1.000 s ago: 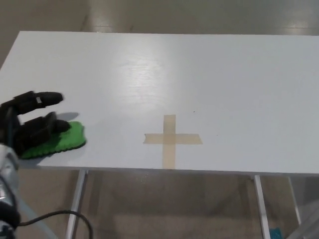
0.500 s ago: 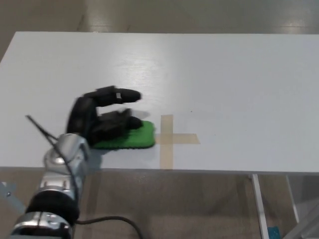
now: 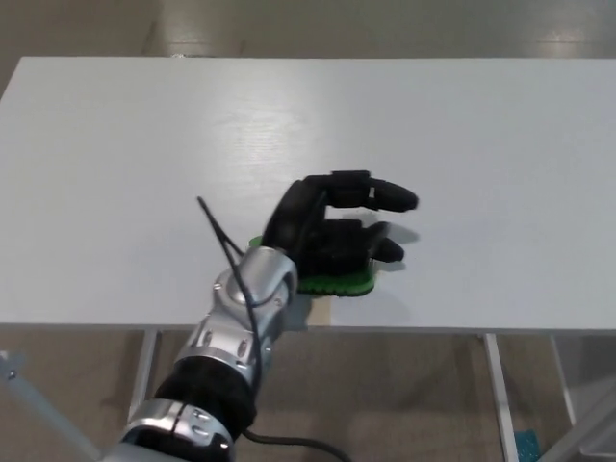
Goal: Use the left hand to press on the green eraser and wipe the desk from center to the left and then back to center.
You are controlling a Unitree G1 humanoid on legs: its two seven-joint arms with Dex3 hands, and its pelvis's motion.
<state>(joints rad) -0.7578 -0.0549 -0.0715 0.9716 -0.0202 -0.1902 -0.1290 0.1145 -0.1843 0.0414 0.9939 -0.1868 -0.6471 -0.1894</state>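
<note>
Green eraser [image 3: 339, 283] lies flat on the white bench [image 3: 135, 144], near the front edge and about at the middle of its width. Most of it is covered; only its front rim and a sliver at the left end show from under the left hand [image 3: 337, 231]. That black hand lies palm down on top of the eraser, pressing on it rather than gripping it. Its fingers [image 3: 385, 195] are stretched out toward the right of the picture, one raised a little above the bench with its shadow just beyond the tip, the other lower and resting along the eraser's top. The silver forearm [image 3: 241, 318] comes up from the lower left, over the front edge of the bench, with a thin black cable [image 3: 219, 231] standing off the wrist. A small patch of tan tape [image 3: 322, 306] peeks out just in front of the eraser. Bench legs [image 3: 144, 371] and the floor show below the front edge. The right hand does not show.
</note>
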